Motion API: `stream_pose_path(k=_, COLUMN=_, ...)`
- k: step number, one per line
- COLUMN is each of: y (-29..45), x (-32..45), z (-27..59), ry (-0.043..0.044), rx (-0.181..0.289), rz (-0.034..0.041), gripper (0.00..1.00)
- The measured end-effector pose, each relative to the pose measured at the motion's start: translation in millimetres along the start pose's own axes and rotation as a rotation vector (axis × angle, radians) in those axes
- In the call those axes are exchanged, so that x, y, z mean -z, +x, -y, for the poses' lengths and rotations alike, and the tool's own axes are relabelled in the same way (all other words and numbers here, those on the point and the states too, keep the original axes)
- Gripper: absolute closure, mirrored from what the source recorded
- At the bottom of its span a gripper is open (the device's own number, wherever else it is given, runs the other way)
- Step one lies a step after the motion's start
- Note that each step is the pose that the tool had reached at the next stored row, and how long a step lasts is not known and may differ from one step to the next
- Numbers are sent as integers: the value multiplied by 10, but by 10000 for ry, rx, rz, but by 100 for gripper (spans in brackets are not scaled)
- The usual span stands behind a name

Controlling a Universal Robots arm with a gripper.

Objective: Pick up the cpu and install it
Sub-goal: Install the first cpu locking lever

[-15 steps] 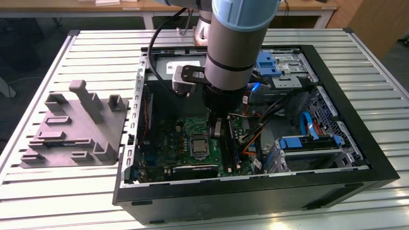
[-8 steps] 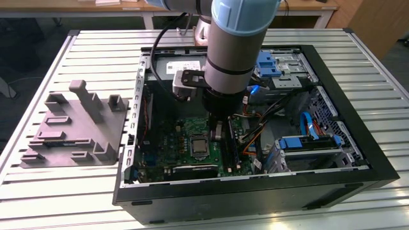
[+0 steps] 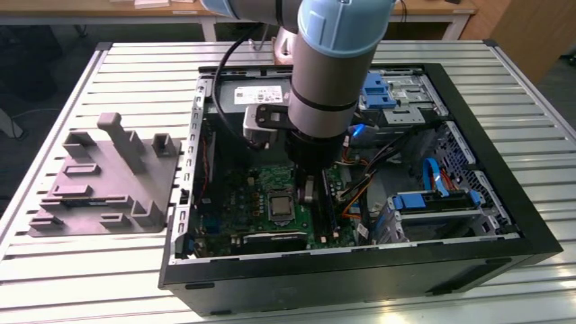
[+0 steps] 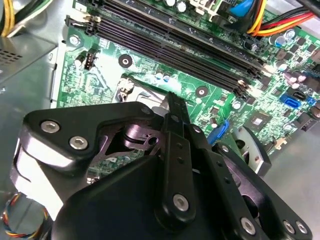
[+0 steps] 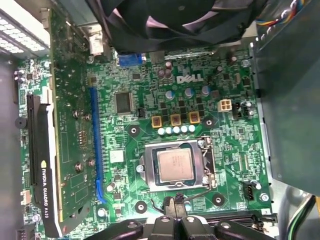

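The cpu (image 5: pixel 174 165), a small square chip with a pale metal top, lies flat in the dark-framed motherboard socket (image 5: pixel 210 159). In the exterior view the cpu (image 3: pixel 280 204) shows inside the open computer case (image 3: pixel 504 196). My gripper (image 3: pixel 309 194) hangs over the green motherboard (image 3: pixel 243 196), just to the exterior view's right of the socket. In the first wrist view my gripper (image 5: pixel 175 205) sits beside the socket's edge, fingers shut together with nothing between them. The second wrist view shows the gripper (image 4: pixel 171 102) above the board, hiding most of the socket.
A grey plastic fixture (image 3: pixel 108 182) with posts and slots stands on the slatted table (image 3: pixel 81 277) beside the case. Inside are memory slots (image 4: pixel 190 45), a graphics card (image 5: pixel 42 165), a fan (image 5: pixel 175 20), coloured cables (image 3: pixel 360 182) and blue-latched drive bays (image 3: pixel 432 202).
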State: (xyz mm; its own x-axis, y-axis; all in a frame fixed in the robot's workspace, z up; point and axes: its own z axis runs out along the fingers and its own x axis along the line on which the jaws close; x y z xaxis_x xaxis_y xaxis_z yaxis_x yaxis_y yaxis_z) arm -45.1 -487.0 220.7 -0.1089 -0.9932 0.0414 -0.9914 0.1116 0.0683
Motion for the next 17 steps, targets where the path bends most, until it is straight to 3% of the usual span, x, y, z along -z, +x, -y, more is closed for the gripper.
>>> stream_pose_path(k=6, y=16, x=-30, z=1, ry=27, rx=259, rz=-29, gripper=89)
stream_pose_path(k=11, y=26, x=-62, z=-33, ry=230, rx=349, rz=-17, gripper=89)
stream_pose_path(k=17, y=32, x=-93, z=-33, ry=299, rx=897, rz=-43, gripper=89)
